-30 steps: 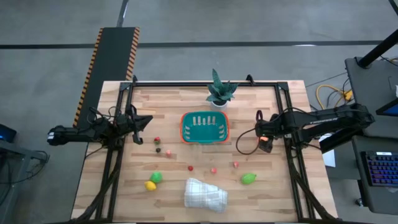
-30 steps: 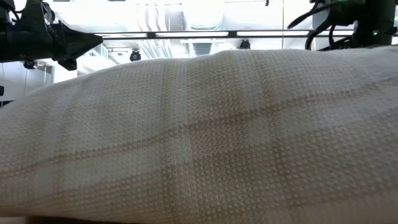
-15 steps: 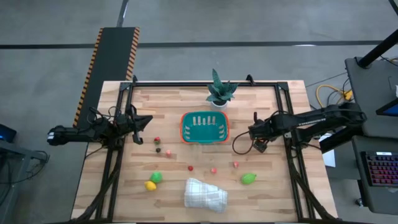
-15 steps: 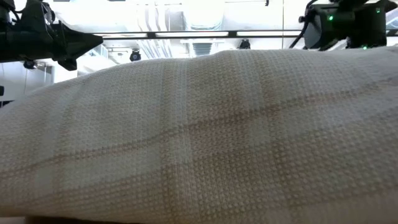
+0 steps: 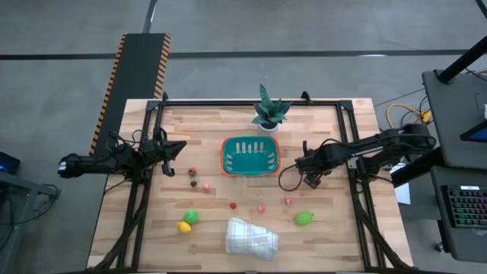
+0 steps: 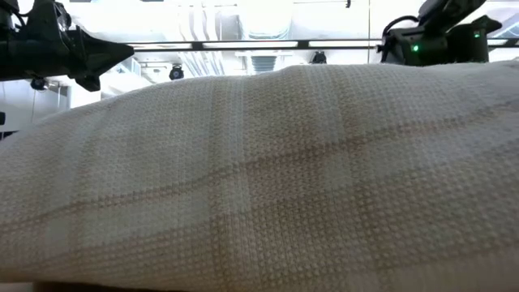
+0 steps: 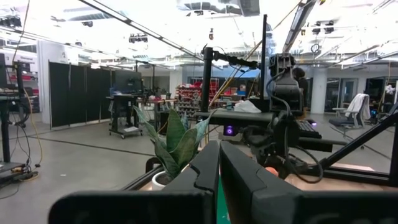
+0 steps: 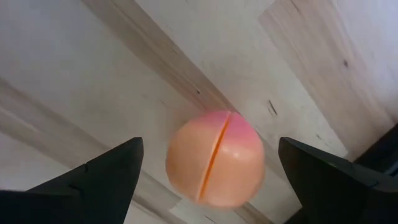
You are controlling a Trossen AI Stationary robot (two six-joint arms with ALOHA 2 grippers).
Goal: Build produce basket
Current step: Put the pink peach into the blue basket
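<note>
Right wrist view, open right pincer (image 8: 208,171) straddling peach (image 8: 215,158)

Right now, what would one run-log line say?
right gripper: open over peach | left gripper: shut, waiting at table's left | basket: empty

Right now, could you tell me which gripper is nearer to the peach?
The right. The right gripper hangs open directly above the peach, fingers either side, just right of the basket. The left gripper is shut across the table, left of the basket.
</note>
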